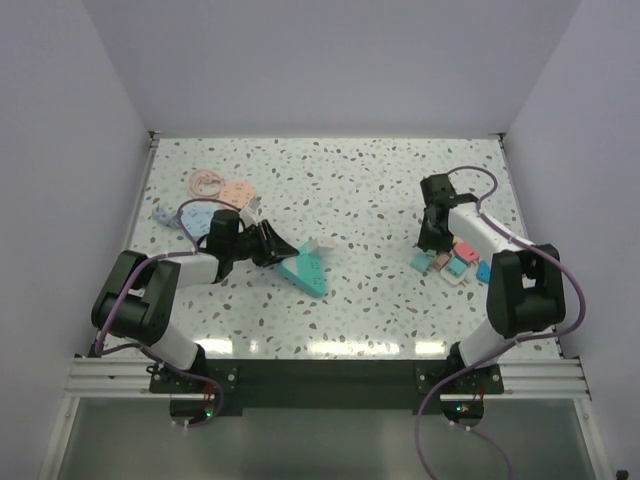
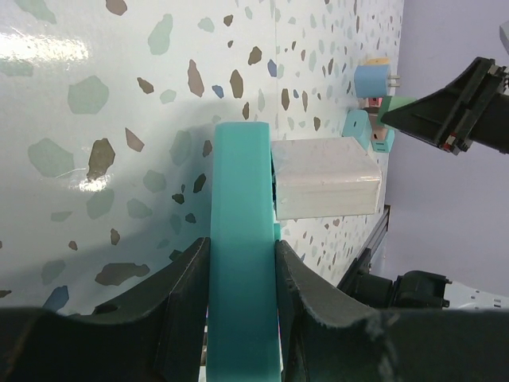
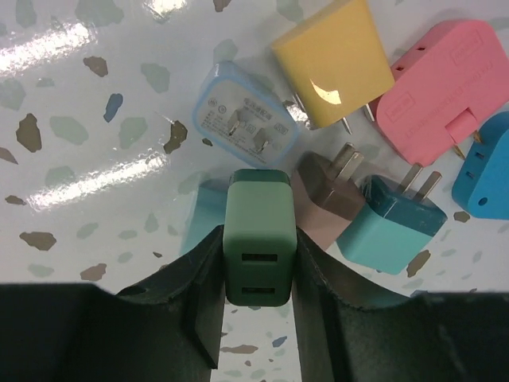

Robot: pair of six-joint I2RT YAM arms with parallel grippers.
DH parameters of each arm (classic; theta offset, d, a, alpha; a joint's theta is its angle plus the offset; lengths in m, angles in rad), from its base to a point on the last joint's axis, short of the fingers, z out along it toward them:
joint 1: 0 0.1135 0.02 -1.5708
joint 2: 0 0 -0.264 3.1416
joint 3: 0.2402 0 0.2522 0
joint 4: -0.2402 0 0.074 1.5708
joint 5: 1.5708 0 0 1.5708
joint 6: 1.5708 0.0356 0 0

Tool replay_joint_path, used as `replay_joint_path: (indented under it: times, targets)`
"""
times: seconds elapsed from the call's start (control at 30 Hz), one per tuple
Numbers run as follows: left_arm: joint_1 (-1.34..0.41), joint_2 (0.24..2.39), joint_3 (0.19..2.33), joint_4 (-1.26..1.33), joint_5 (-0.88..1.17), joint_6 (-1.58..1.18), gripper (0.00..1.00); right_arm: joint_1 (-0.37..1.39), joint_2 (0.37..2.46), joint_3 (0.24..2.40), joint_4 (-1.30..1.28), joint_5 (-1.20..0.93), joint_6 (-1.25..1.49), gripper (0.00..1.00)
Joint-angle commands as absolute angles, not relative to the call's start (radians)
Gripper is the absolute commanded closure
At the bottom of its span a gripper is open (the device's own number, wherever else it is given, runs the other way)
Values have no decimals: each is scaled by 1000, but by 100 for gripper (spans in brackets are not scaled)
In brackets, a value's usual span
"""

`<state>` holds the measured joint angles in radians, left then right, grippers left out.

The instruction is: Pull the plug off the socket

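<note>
A teal socket block point(image 2: 242, 239) is held above the speckled table with a white plug point(image 2: 322, 179) seated in its side. In the top view the socket point(image 1: 305, 272) sits left of centre with the white plug point(image 1: 318, 246) on its far side. My left gripper point(image 2: 242, 259) is shut on the socket's near end, one finger on each flat face; it shows in the top view point(image 1: 272, 250) too. My right gripper point(image 3: 258, 267) is opening around a green USB charger plug point(image 3: 260, 235) at the right of the table point(image 1: 432, 245).
Loose plugs lie around the right gripper: yellow point(image 3: 334, 60), pink point(image 3: 433, 87), light blue point(image 3: 242, 119), brown point(image 3: 326, 199), teal point(image 3: 390, 223), blue point(image 3: 485, 171). At the back left are a pink cable point(image 1: 207, 183), a peach adapter point(image 1: 238, 193) and a blue adapter point(image 1: 195, 215).
</note>
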<state>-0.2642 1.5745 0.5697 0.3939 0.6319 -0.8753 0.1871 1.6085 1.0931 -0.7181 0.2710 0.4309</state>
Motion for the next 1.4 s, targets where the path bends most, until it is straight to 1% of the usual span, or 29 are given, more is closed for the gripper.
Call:
replay_joint_path:
  times: [0.0, 0.03, 0.07, 0.1, 0.13, 0.17, 0.27, 0.3, 0.33, 0.37, 0.4, 0.43, 0.57, 0.67, 0.83, 1.0, 1.2, 1.37]
  targets:
    - [-265, 1542, 607, 439, 664, -864, 100, 181, 1614, 1140, -678, 324, 466, 60]
    - [-265, 1539, 606, 439, 666, -862, 100, 178, 1617, 1147, -681, 324, 465, 50]
    - [-265, 1536, 606, 437, 664, -862, 100, 178, 1609, 1160, -686, 312, 463, 37]
    - [-265, 1536, 606, 437, 664, -861, 100, 176, 1597, 1163, -683, 295, 460, 32]
    - [-265, 1532, 604, 436, 667, -861, 100, 178, 1556, 1161, -677, 276, 460, 25]
    - [-265, 1532, 604, 436, 667, -862, 100, 178, 1533, 1160, -657, 238, 459, 2]
    - [-265, 1534, 603, 436, 670, -861, 100, 181, 1465, 1176, -666, 146, 433, 2]
    - [-265, 1534, 604, 436, 672, -861, 100, 190, 1453, 1181, -664, 53, 416, 2]
    - [-265, 1535, 604, 437, 672, -861, 100, 202, 1441, 1181, -657, 7, 402, 2]
    - [-268, 1537, 604, 437, 672, -862, 100, 240, 1439, 1186, -643, -36, 393, 2]
    - [-268, 1539, 604, 439, 672, -861, 100, 271, 1440, 1187, -632, -126, 378, 2]
    - [-271, 1540, 609, 437, 673, -859, 100, 303, 1443, 1190, -626, -152, 377, 2]
    - [-281, 1546, 615, 439, 675, -864, 100, 454, 1465, 1152, -442, -308, 419, 2]
    - [-288, 1540, 617, 437, 673, -862, 100, 515, 1512, 1155, -346, -336, 425, 2]
    - [-296, 1545, 614, 434, 678, -865, 100, 541, 1664, 1207, -299, -387, 403, 2]
    - [-299, 1525, 606, 428, 666, -867, 100, 557, 1710, 1221, -290, -342, 439, 2]
    - [-307, 1535, 604, 437, 663, -873, 100, 577, 1772, 1221, -229, -422, 477, 2]
    - [-311, 1535, 603, 442, 655, -881, 100, 610, 1836, 1243, -261, -407, 497, 2]
